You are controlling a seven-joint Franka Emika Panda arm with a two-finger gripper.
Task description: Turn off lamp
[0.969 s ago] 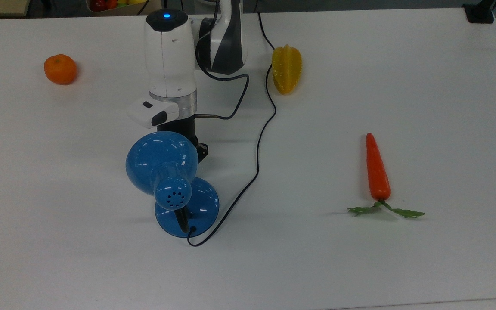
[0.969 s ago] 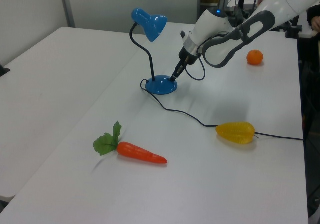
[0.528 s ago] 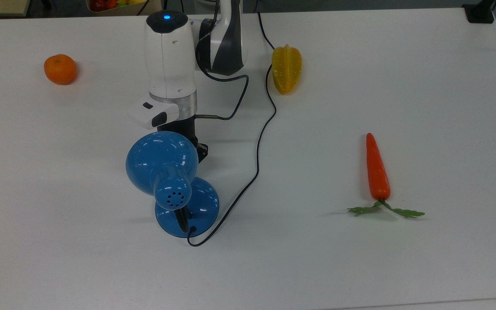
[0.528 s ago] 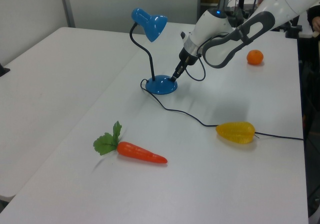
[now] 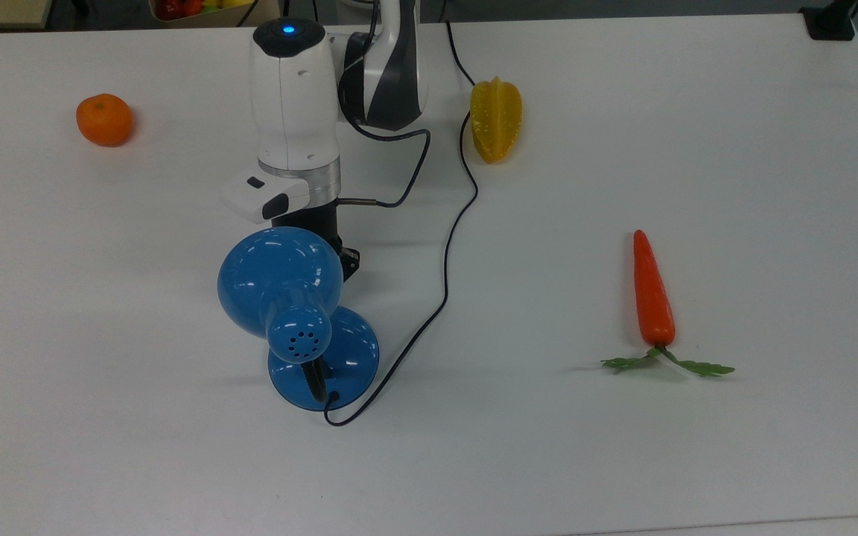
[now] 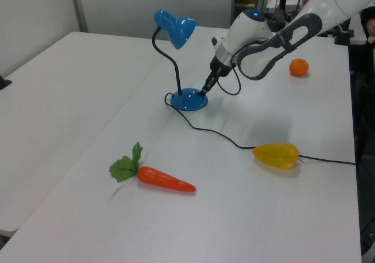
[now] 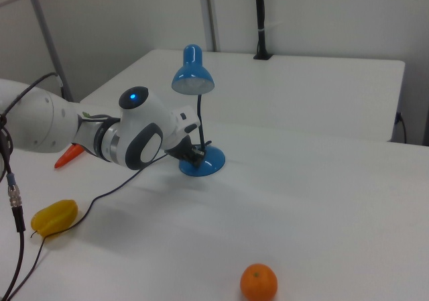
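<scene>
Top view, lamp (image 5: 280, 286): stands mid-table toward the top view's left; blue shade overhangs the round base (image 5: 347, 357); cord (image 5: 447, 253) loops off the base toward the top view's top, passing just beside the starfruit (image 5: 496, 119)
Top view, arm (image 5: 295, 97): white wrist reaches down behind the shade; the tip is hidden by the shade
Top view, other things: orange (image 5: 104, 119) far to the top view's left; carrot (image 5: 653, 294) well apart on the top view's right; neither matters to the job

Left view, gripper (image 6: 205, 91): dark narrow tip angled down, at or touching the base's rim on the left view's right; holds nothing; whether the fingers are parted I cannot tell
Left view, lamp: upright on its black neck (image 6: 170, 61); shade tilted toward the left view's right

Right view, gripper (image 7: 196, 155): low at the foot of the neck, on the base's side toward the right view's left
Right view, shade (image 7: 192, 80): its mouth faces the camera and looks pale; lit or merely reflecting, I cannot say

Progress: approach looks done, tip is at the base where a switch probably sits; left, as I judge it, is confirming the press and backing away; no clear sign that the light is out
</scene>
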